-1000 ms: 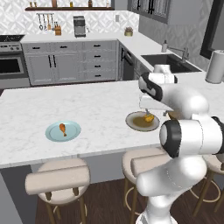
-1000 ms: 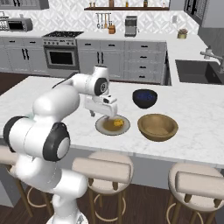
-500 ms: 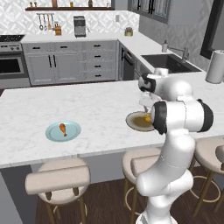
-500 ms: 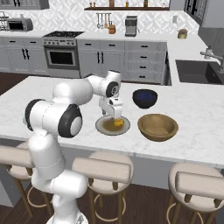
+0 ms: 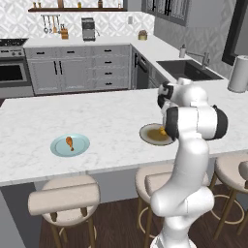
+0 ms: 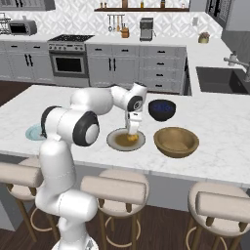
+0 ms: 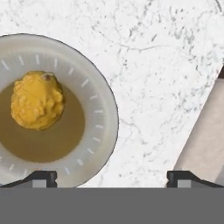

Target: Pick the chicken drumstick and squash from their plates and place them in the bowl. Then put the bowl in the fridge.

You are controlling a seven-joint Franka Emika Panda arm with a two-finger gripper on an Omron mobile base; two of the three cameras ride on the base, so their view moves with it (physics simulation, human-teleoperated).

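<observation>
The yellow lumpy squash (image 7: pixel 37 99) lies on the olive-brown plate (image 7: pixel 103 100) with a pale rim. My gripper (image 7: pixel 112 178) hangs open just above that plate, its fingertips (image 7: pixel 42 176) wide apart, and the squash sits in line with the left one in the hand view. In the right base view the gripper (image 6: pixel 132 130) points down at the squash (image 6: pixel 131 138) on the plate (image 6: pixel 113 141), and the wooden bowl (image 6: pixel 176 141) stands right beside it. The chicken drumstick (image 5: pixel 70 143) lies on the light blue plate (image 5: pixel 58 147) far to the left. The fridge is out of view.
A dark blue bowl (image 6: pixel 162 109) stands just behind the olive plate and the wooden bowl. Bar stools (image 5: pixel 65 196) line the counter's near edge. A sink (image 5: pixel 186 69) and a paper towel roll (image 5: pixel 239 73) are at the far right.
The arm has folded in and the hand has come down over the olive plate and the squash. The gripper has stayed open.
</observation>
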